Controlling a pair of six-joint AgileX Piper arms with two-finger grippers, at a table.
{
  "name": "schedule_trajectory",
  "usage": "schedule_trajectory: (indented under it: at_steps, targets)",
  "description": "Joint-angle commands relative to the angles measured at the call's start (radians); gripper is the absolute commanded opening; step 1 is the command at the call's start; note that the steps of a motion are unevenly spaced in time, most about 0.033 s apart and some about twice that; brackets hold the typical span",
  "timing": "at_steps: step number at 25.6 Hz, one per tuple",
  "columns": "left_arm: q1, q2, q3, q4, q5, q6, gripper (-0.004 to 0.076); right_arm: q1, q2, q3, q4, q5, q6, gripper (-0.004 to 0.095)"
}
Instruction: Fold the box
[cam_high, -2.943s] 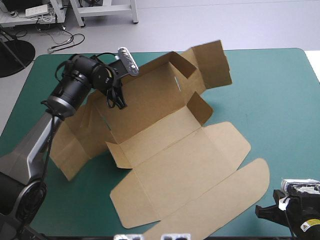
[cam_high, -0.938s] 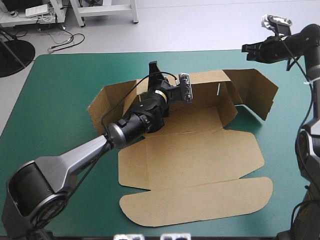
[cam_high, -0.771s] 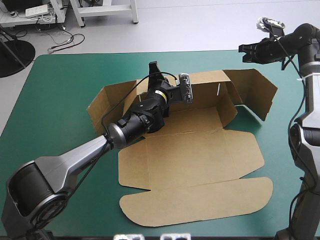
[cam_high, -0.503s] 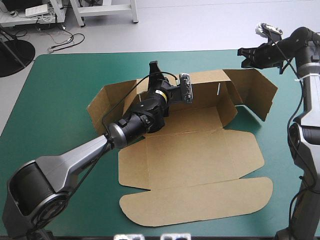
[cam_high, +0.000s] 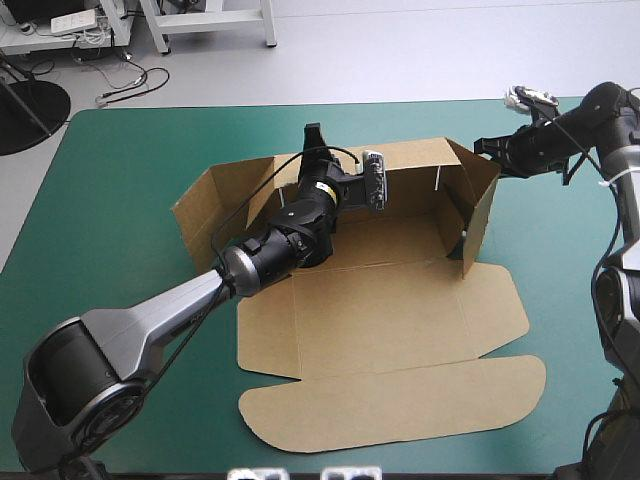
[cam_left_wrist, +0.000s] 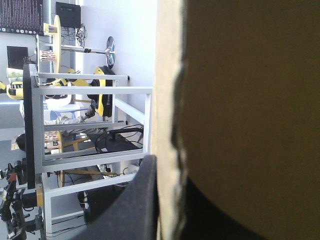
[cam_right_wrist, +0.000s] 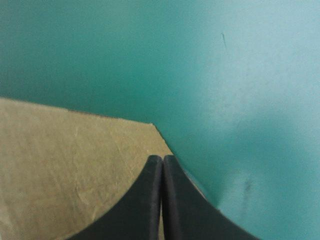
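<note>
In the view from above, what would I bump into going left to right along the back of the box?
Left flap → left gripper → slit in the back wall → right gripper.

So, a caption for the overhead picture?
Left gripper grips the raised back wall of a brown cardboard box; shut right gripper at its upright side flap, on a teal-green table cover.

My counter (cam_high: 90, 220), under its teal-green cover, fills most of the frame. Beyond its far edge, along the top, lies pale grey floor (cam_high: 420, 50). At the upper left stand white furniture legs (cam_high: 212, 19), black cables (cam_high: 128, 84) on the floor, and a dark round base (cam_high: 25, 110).
</note>
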Motion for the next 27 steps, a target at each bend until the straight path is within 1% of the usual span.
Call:
schedule_trajectory:
  at_steps: [1, 3, 5, 7, 8, 9, 10, 11, 12, 14, 15, 17, 18, 20, 21, 22, 23, 24, 27]
  targets:
    - [-0.008, -0.039, -0.024, 0.016, -0.022, -0.015, -0.001, 0.001, -0.104, 0.048, 0.074, 0.012, -0.07, -0.002]
    - [-0.008, -0.034, -0.024, 0.016, -0.013, -0.015, -0.001, 0.001, -0.129, 0.097, 0.103, -0.005, -0.116, -0.002]
    - [-0.008, -0.023, -0.024, 0.016, -0.008, -0.015, -0.001, 0.001, -0.169, 0.182, 0.145, -0.057, -0.182, -0.0019]
    - [-0.008, -0.012, -0.024, 0.018, -0.001, -0.004, -0.001, 0.001, -0.215, 0.278, 0.186, -0.128, -0.269, -0.0019]
    - [-0.008, -0.012, -0.024, 0.018, -0.003, -0.004, -0.001, 0.001, -0.25, 0.356, 0.215, -0.198, -0.326, -0.0019]
    - [-0.008, -0.012, -0.024, 0.018, -0.003, -0.006, -0.001, 0.001, -0.27, 0.404, 0.24, -0.244, -0.364, -0.002]
    - [-0.008, -0.012, -0.024, 0.018, -0.003, -0.006, -0.001, 0.001, -0.308, 0.505, 0.31, -0.319, -0.462, -0.002]
    - [-0.008, -0.012, -0.024, 0.018, -0.003, -0.006, -0.001, 0.001, -0.326, 0.557, 0.359, -0.361, -0.529, -0.002]
    - [-0.008, -0.012, -0.024, 0.018, -0.003, -0.006, -0.001, 0.001, -0.348, 0.637, 0.447, -0.434, -0.638, -0.0018]
    - [-0.008, -0.012, -0.024, 0.018, -0.003, -0.006, -0.001, 0.001, -0.366, 0.718, 0.552, -0.508, -0.786, -0.0019]
    - [-0.008, -0.012, -0.024, 0.018, -0.003, -0.006, -0.001, 0.001, -0.374, 0.754, 0.61, -0.533, -0.875, -0.0019]
    - [-0.008, -0.012, -0.024, 0.018, -0.003, -0.006, -0.001, 0.001, -0.374, 0.799, 0.698, -0.529, -1.019, -0.0019]
    - [-0.008, -0.012, -0.024, 0.018, -0.003, -0.006, -0.001, 0.001, -0.374, 0.809, 0.706, -0.517, -1.063, -0.0018]
    - [-0.008, -0.012, -0.024, 0.018, -0.001, -0.006, -0.001, 0.001, -0.374, 0.811, 0.684, -0.496, -1.063, -0.0003]
    - [-0.008, -0.012, -0.024, 0.018, -0.001, -0.006, -0.001, 0.001, -0.383, 0.807, 0.661, -0.493, -1.054, 0.0031]
    - [-0.008, -0.012, -0.024, 0.018, -0.001, -0.006, -0.001, 0.001, -0.392, 0.802, 0.638, -0.493, -1.044, 0.0075]
    - [-0.008, -0.012, -0.024, 0.018, -0.001, -0.006, -0.001, 0.001, -0.405, 0.793, 0.595, -0.491, -1.027, 0.0141]
    - [-0.008, -0.012, -0.024, 0.018, -0.001, -0.006, -0.001, 0.001, -0.419, 0.783, 0.543, -0.488, -1.008, 0.021]
    - [-0.008, -0.012, -0.024, 0.018, -0.003, -0.006, -0.001, 0.001, -0.456, 0.753, 0.395, -0.465, -0.983, 0.0361]
